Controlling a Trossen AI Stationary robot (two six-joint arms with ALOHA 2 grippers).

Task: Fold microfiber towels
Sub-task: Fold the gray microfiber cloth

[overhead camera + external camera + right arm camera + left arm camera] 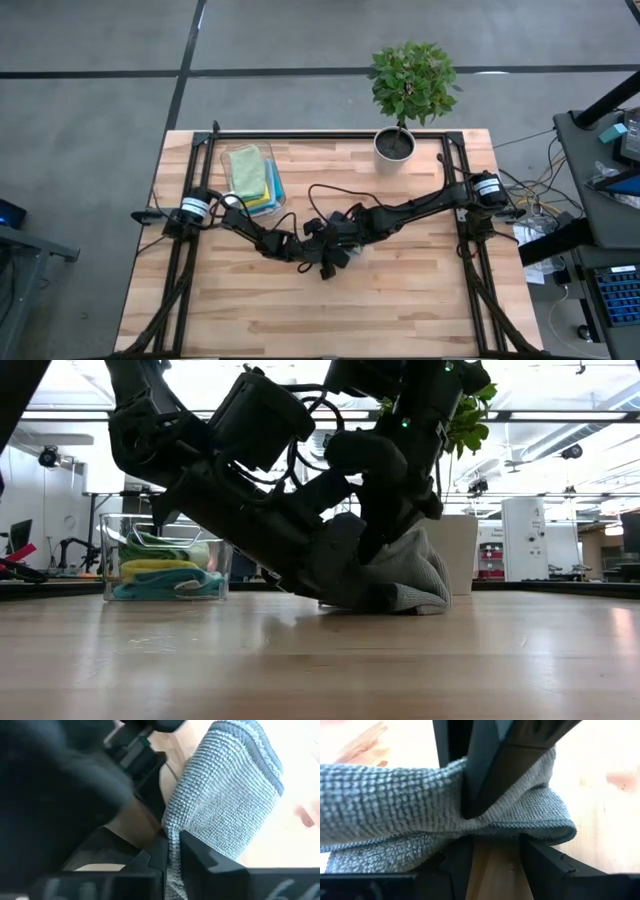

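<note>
Grey towel being pinched by right gripper at edge; left gripper, spread, being kept around fold; layers being aligned on counter before release is advised.

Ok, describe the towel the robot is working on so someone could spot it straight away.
On the pale wooden table, look at the middle, where both dark arms meet. Bunched under them lies a small grey microfiber towel. The other towels are brightly coloured and stacked in the clear plastic bin.
</note>
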